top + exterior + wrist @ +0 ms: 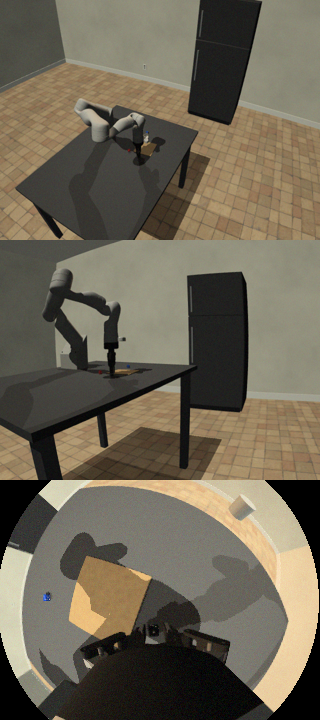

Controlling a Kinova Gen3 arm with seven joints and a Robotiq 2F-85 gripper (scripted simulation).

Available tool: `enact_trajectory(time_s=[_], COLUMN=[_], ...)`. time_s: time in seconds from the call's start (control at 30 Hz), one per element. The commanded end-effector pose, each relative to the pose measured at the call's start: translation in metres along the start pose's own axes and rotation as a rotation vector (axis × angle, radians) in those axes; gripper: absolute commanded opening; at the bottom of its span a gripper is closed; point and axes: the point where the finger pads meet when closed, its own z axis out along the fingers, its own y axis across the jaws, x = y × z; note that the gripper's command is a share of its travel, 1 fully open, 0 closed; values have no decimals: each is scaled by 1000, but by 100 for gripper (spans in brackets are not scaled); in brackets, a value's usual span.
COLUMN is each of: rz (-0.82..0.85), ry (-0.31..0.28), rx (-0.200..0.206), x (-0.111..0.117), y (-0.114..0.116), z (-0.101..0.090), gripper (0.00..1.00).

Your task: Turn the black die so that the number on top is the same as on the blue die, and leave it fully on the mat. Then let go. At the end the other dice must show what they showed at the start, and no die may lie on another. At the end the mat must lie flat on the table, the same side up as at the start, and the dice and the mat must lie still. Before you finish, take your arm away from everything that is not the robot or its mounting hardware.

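The black die [153,629] shows between the fingertips in the wrist view, beside the mat's edge; in the top and exterior views it cannot be made out. My gripper [138,156] [111,374] [154,629] points down, low at the mat's near-left side, fingers partly open around the die; no firm grip shows. The tan mat [151,149] [126,372] [107,592] looks flat on the table. The blue die [147,132] [128,366] [47,597] lies beyond the mat. The red die [128,150] [100,372] lies left of the mat. Numbers are too small to read.
The dark table [111,196] [77,395] carries the arm's base at its back left. Shadows of the arm cross the table and part of the mat. A black fridge [219,77] [215,343] stands on the floor behind the table, well away from it.
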Motion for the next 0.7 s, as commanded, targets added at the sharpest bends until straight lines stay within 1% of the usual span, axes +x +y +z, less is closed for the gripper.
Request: enact_trajectory(time_s=[0.0,0.67], rz=[-1,-1], ry=[-2,-2], rx=[2,2], x=[-1,-1], y=[-1,-1], z=[3,5], gripper=[31,31])
